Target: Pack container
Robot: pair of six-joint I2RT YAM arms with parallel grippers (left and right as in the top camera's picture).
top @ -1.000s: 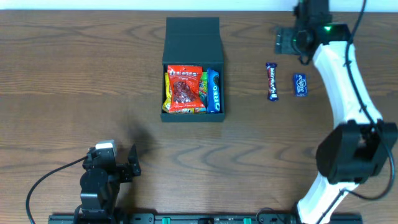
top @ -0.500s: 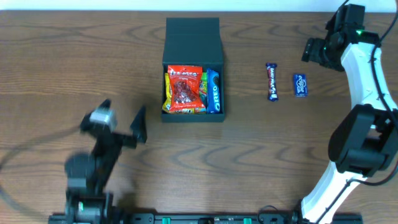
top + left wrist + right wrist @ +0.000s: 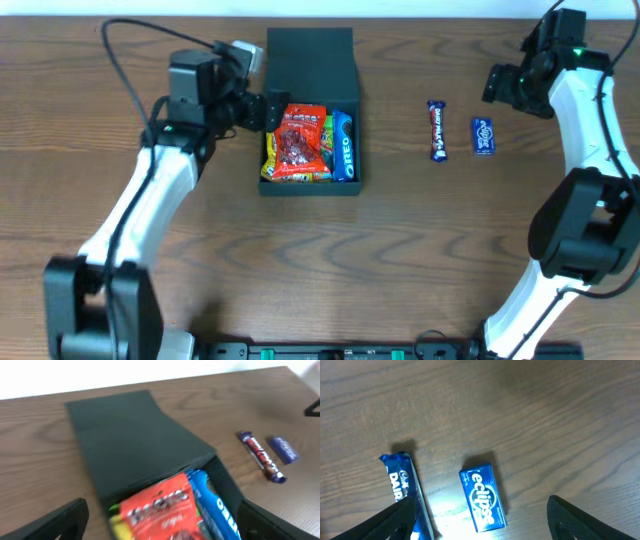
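Note:
The dark container (image 3: 310, 188) stands at the table's middle back, its flap lid (image 3: 310, 58) folded open away from me. Inside lie a red snack packet (image 3: 296, 140), a yellow-green packet beneath it, and a blue Oreo pack (image 3: 343, 146). My left gripper (image 3: 262, 110) is open and empty at the container's left rim; in its wrist view (image 3: 165, 527) the fingers straddle the red packet (image 3: 160, 507) and the Oreo pack (image 3: 220, 515). My right gripper (image 3: 505, 85) is open and empty, hovering behind a blue Eclipse box (image 3: 482, 496) and a Dairy Milk bar (image 3: 402, 487).
The Dairy Milk bar (image 3: 437, 130) and the Eclipse box (image 3: 483, 136) lie side by side on the wooden table to the right of the container. A black cable runs along the left arm.
My left arm has swung from the table's front left up to the container's left rim. My right gripper has shifted right and stopped behind the two loose snacks.

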